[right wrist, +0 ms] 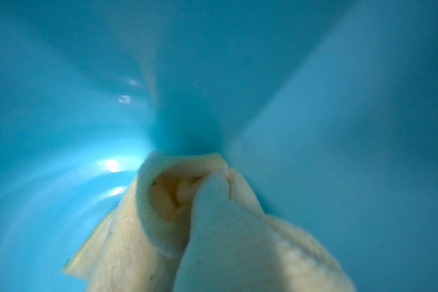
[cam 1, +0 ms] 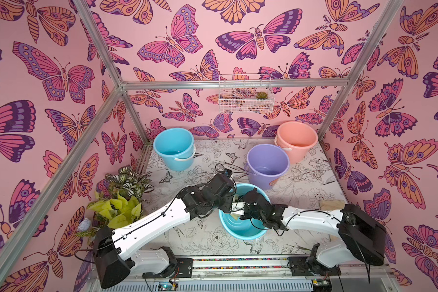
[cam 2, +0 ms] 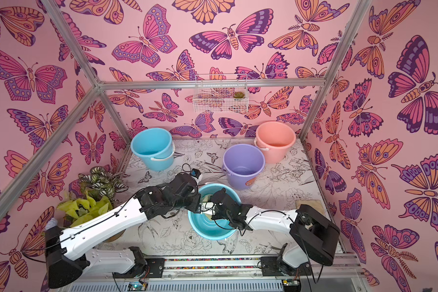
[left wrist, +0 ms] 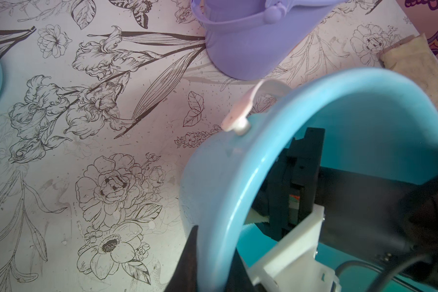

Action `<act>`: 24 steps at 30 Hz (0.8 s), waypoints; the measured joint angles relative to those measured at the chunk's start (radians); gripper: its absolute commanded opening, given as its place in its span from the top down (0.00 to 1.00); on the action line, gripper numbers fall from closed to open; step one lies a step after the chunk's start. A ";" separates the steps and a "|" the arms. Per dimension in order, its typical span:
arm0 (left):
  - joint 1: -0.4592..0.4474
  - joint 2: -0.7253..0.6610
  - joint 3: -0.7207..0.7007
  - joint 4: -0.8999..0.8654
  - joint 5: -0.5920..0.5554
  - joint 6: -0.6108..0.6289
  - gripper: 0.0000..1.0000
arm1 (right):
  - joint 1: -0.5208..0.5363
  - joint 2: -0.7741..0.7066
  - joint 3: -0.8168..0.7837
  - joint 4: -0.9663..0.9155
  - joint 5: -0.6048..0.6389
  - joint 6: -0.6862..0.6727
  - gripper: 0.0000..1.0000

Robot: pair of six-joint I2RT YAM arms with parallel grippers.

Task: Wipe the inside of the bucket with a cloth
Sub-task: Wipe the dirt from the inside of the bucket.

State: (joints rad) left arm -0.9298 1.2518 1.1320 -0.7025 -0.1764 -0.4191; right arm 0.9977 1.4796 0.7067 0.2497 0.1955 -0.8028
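The lavender bucket (cam 1: 267,164) (cam 2: 243,164) (left wrist: 248,45) stands upright at mid-table with nothing in it; neither gripper touches it. Nearer the front, a sky-blue bucket (cam 1: 240,228) (cam 2: 208,227) is tipped toward the arms. My left gripper (left wrist: 213,273) is shut on its rim (left wrist: 228,202), one finger outside and one inside. My right gripper (cam 1: 245,202) reaches into this blue bucket, shut on the pale-yellow cloth (right wrist: 142,240) (cam 1: 235,216). The bunched cloth presses against the blue inner wall (right wrist: 339,126) and hides the fingers.
A second sky-blue bucket (cam 1: 173,149) stands at the back left and a salmon-pink bucket (cam 1: 296,141) at the back right. A tan mat (cam 1: 331,203) (left wrist: 420,70) lies by the right wall. Potted plants (cam 1: 122,199) crowd the left edge. A wire basket (cam 1: 245,94) hangs on the back wall.
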 measured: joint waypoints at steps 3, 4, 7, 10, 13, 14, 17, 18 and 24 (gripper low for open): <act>0.000 0.000 0.000 0.006 -0.007 0.000 1.00 | 0.001 0.001 0.000 0.023 0.082 -0.060 1.00; 0.000 0.000 0.000 0.008 -0.007 0.000 1.00 | 0.002 0.001 0.000 0.024 0.106 -0.081 1.00; 0.000 0.005 0.000 0.018 -0.002 0.000 1.00 | 0.004 0.001 0.013 -0.011 0.164 -0.148 1.00; 0.000 0.024 0.000 0.033 -0.001 -0.004 1.00 | 0.005 0.001 0.050 -0.121 0.204 -0.210 1.00; -0.001 0.031 0.000 0.038 0.009 -0.004 1.00 | 0.005 -0.002 0.092 -0.243 0.225 -0.248 1.00; -0.002 0.032 0.000 0.040 0.014 -0.004 1.00 | 0.005 -0.002 0.107 -0.285 0.230 -0.256 1.00; -0.009 0.033 0.000 0.047 0.029 -0.004 1.00 | 0.006 -0.003 0.156 -0.423 0.251 -0.271 1.00; -0.012 0.034 0.000 0.049 0.034 -0.004 1.00 | 0.006 -0.002 0.171 -0.465 0.259 -0.272 1.00; -0.019 0.042 0.000 0.051 0.058 -0.005 1.00 | 0.009 0.015 0.225 -0.710 0.276 -0.241 1.00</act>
State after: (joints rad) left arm -0.9489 1.2934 1.1320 -0.6514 -0.1184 -0.4244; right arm 1.0065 1.4948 0.9314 -0.4606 0.4713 -1.0439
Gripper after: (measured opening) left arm 0.148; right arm 0.090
